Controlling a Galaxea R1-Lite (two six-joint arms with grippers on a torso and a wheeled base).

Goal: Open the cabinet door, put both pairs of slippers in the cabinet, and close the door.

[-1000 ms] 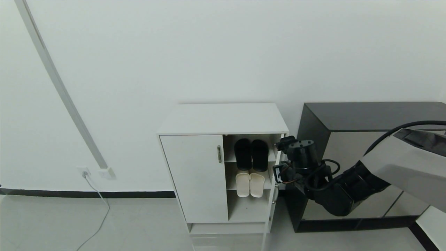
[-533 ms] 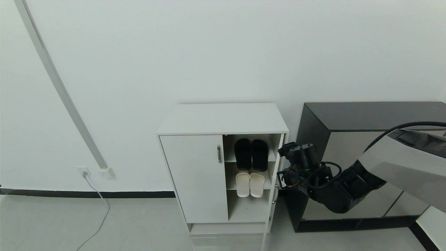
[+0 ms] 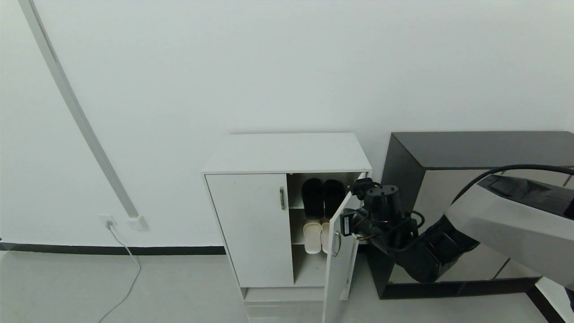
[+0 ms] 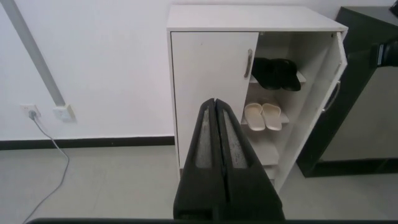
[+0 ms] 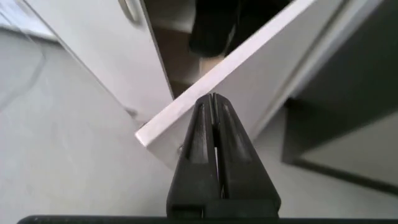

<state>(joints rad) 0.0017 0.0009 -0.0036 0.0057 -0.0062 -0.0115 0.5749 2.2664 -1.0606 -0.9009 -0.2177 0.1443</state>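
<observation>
In front of the wall, the white cabinet [image 3: 287, 152] stands with its left door [image 3: 251, 229] flat shut and its right door [image 3: 335, 260] partly open, swung out at an angle. Both pairs are inside. The black slippers [image 3: 323, 197] are on the upper shelf, side by side. The cream slippers [image 3: 312, 237] are on the shelf just below; from the head camera the right door hides part of the right one.

My right gripper [image 5: 212, 98] has its fingers pressed together with nothing between them. The tips are right at the right door's edge, on its outer side. I can't confirm contact from the wrist camera. From the head, the right arm comes in from the robot's right, between that door and the black sideboard [image 3: 471, 148].

My left gripper [image 4: 216, 102] is also closed and empty. It is held well back from the cabinet and points at it.

The right door handle [image 3: 337, 243] is on the face turned toward me, and the left door handle [image 3: 282, 198] is at that door's inner edge.

Off to the left are a wall socket [image 3: 107, 220] with a cable [image 3: 130, 269] trailing to the floor, and a grey conduit strip [image 3: 76, 112] running diagonally up the wall.
</observation>
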